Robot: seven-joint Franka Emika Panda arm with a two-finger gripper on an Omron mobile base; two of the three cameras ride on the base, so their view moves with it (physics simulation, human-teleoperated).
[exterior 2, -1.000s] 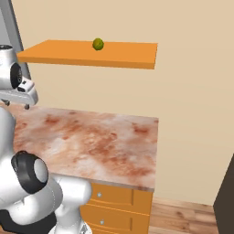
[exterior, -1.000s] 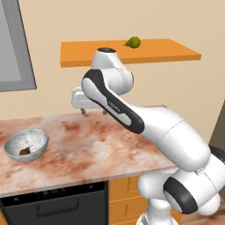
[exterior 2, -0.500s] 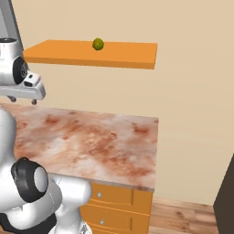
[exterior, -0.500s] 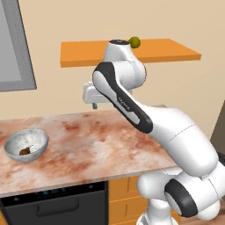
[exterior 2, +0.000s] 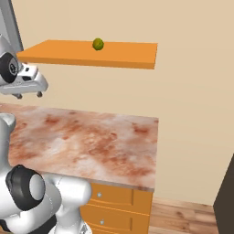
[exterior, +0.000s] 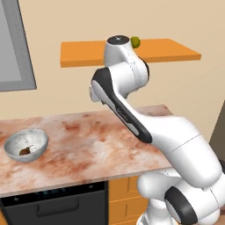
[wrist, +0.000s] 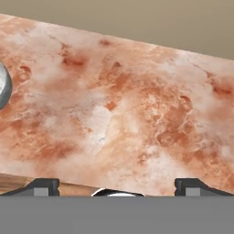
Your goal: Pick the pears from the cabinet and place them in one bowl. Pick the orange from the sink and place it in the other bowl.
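Well, the tool [exterior 2: 28,95] hangs empty under the left end of the cabinet [exterior 2: 87,54], its two tips set wide apart over the marbled table [exterior 2: 87,141]. One yellow-green pear [exterior 2: 98,44] sits alone on top of the slab, far from its near edge; the brown pear [exterior: 25,151] lies in the speckled bowl [exterior: 26,144] at the table's left. I see two risks: coming up too close to the slab, the hand could knock its underside or edge; and reaching over the top, an off-centre pinch could roll the round little fruit toward the wall or off the shelf to the floor
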